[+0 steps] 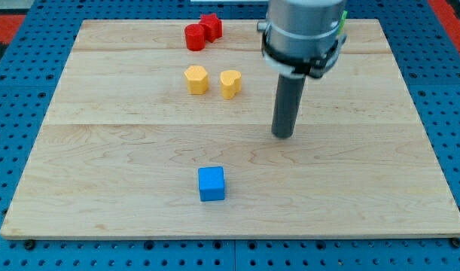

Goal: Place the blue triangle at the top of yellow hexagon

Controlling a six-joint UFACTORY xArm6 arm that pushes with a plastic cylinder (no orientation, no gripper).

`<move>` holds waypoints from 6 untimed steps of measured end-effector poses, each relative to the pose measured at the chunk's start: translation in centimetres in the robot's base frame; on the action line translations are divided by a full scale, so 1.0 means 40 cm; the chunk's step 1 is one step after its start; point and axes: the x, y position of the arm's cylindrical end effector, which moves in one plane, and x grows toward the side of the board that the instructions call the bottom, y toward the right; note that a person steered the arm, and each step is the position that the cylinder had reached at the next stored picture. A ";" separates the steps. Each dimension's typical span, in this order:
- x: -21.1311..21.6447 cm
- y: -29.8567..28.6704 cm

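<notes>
A yellow hexagon (196, 79) lies in the upper middle of the wooden board (102, 150), with a yellow heart-shaped block (230, 83) just to its right. A blue cube (211, 184) lies lower down, near the board's bottom middle. I see no blue triangle; it may be hidden behind the arm. My tip (283, 135) rests on the board to the right of the yellow blocks and above and right of the blue cube, touching no block.
Two red blocks sit touching at the board's top edge, a round one (195, 37) and a star-like one (211, 27). The arm's grey body (303, 34) covers the top right of the board. A blue pegboard (19, 113) surrounds the board.
</notes>
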 end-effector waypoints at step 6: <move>-0.378 -0.059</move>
